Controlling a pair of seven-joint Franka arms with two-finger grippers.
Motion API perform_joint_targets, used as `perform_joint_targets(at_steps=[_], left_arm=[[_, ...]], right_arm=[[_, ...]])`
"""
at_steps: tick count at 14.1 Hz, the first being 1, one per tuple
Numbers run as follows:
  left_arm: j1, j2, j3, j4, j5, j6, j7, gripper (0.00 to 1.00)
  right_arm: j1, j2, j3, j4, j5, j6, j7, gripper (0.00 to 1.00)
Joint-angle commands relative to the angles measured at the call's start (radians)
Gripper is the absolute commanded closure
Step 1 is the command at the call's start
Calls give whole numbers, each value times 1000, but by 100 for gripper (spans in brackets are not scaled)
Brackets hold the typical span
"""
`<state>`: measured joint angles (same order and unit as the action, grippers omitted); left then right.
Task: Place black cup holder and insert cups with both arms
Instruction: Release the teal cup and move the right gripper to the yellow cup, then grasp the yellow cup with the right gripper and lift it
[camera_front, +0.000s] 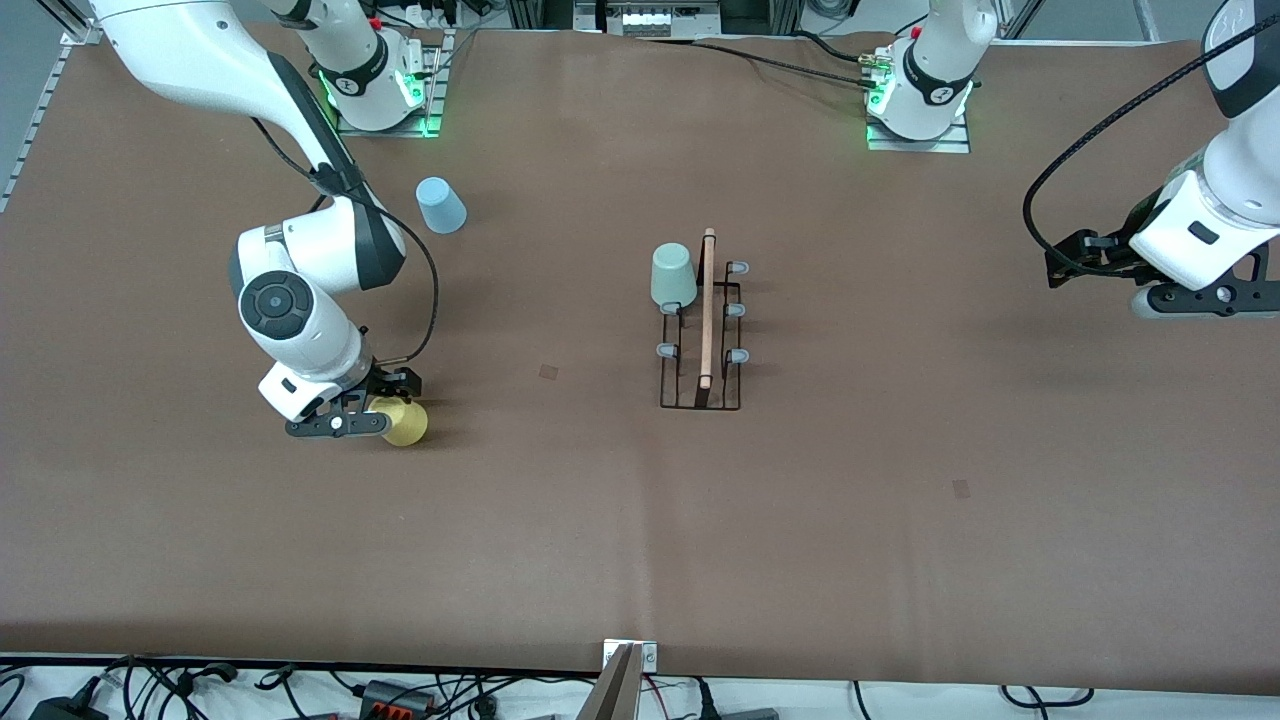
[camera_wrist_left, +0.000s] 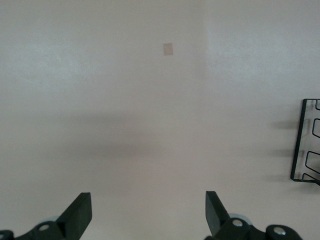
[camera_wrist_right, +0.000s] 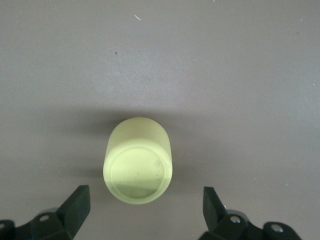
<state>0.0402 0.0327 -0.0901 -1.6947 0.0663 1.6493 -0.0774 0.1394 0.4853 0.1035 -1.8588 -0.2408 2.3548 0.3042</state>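
The table (camera_front: 640, 520) is carrying everything, with the rack (camera_front: 702, 330) standing mid-table, already placed, its rod running toward the front camera. The right arm (camera_front: 300, 250) is reaching down at its own end of the table, its gripper (camera_wrist_right: 142, 212) spread wide over the upside-down yellow cup (camera_wrist_right: 138, 160), probably lining up a grasp on its sides. The left arm (camera_front: 1230, 150) is waiting at its end, its gripper (camera_wrist_left: 148, 215) also gaping wide over bare table, holding nothing. The green cup (camera_front: 674, 275) is sitting inverted on a peg at the rack's end farthest from the front camera. The blue cup (camera_front: 440, 205) is resting upside down near the right arm's base, untouched.
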Motion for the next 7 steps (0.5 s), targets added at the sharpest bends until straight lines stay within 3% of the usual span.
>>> perform_joint_targets(at_steps=[1, 6, 7], left_arm=[[9, -10, -10, -7, -20, -2, 21, 0], [10, -10, -10, -5, -19, -2, 19, 0], [9, -10, -10, -5, -19, -2, 16, 0]], right_arm=[[-18, 33, 10, 0, -18, 70, -7, 0], [-18, 56, 10, -3, -18, 92, -4, 0], [-18, 59, 10, -2, -18, 92, -11, 20]])
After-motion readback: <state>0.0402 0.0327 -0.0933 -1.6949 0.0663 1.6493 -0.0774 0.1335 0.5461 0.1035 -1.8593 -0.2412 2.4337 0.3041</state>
